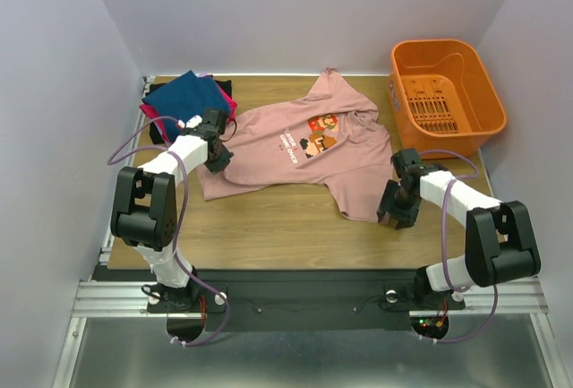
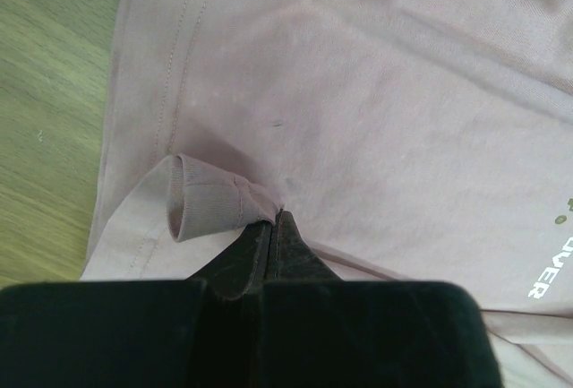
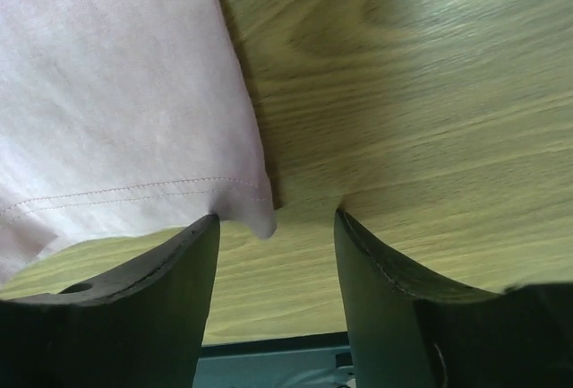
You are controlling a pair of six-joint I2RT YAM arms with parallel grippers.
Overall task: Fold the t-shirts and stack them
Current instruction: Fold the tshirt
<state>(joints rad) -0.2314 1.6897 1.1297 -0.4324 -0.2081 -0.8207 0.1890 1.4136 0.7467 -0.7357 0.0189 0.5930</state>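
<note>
At table centre, the pink tee (image 1: 295,150) lies spread out, print and white text up, collar toward the far right, hem toward the near left. It is mostly flat, with a sleeve pointing at the far wall and a corner hanging toward the near right. Left gripper (image 1: 218,162) sits on the tee's left edge. In the left wrist view the left gripper (image 2: 276,227) has its jaws closed together on a small rolled fold of the pink tee (image 2: 358,92), pinched right at the tips, and the cloth bunches up around the pinch. Bare table (image 2: 45,92) shows left of the hem, and part of the white text (image 2: 542,267) shows at the right edge. Right gripper (image 1: 394,213) is at the tee's near-right corner. The right wrist view shows the right gripper (image 3: 276,219) with its jaws spread wide. The stitched corner of the pink tee (image 3: 116,92) sits in the gap close to one finger, not clamped, with wood table (image 3: 403,92) under the rest. Can't tell if the fingertips touch the table. At far left is a folded stack: navy tee (image 1: 185,101) on top, magenta tee (image 1: 229,107) peeking out at its right, black tee (image 1: 159,133) underneath. The pink tee's edge is close to the stack. Orange basket (image 1: 434,45) sits at the far-right corner, just beside the tee's collar end.
</note>
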